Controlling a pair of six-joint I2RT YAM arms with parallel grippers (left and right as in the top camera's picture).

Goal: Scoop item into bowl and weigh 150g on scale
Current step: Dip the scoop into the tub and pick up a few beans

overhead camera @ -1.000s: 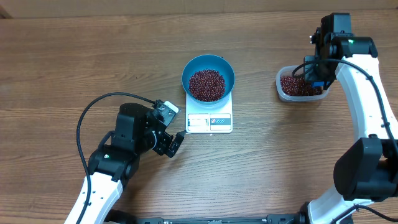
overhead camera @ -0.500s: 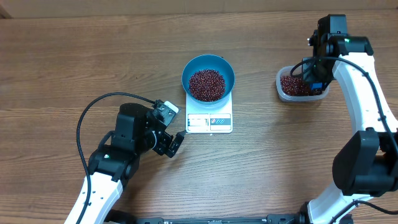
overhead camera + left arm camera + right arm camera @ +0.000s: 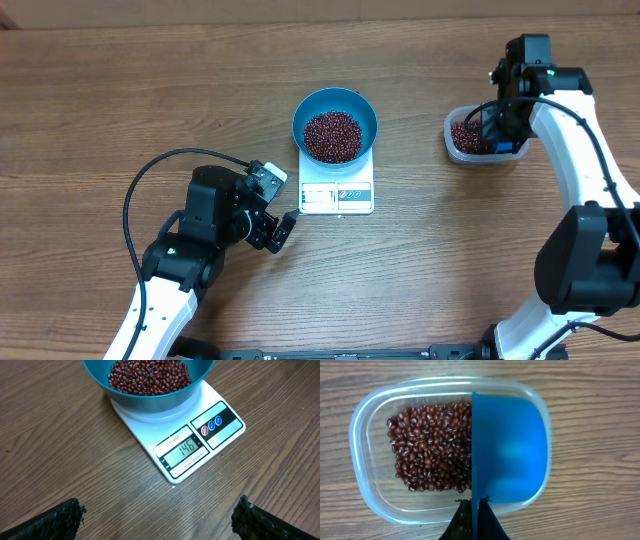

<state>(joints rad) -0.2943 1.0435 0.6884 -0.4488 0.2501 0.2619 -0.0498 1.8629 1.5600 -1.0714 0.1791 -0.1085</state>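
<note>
Beans [image 3: 150,375] sit in the bowl [image 3: 150,404] on the scale [image 3: 220,435] reading 146, left end effector [image 3: 157,520] spread wide nearby, right end effector [image 3: 475,510] pinched on the scoop [image 3: 510,445] over the far-right tub [image 3: 362,425], so a full scoop probably overshoots.

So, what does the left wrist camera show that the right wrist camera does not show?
Only the left wrist view: the blue bowl of beans standing on the white scale, whose display reads 146, and the left gripper, wide open and holding nothing. Only the right wrist view: the clear tub, and the blue scoop that hides part of it, held in the shut right gripper. Both: dark red beans and the wooden table.
</note>
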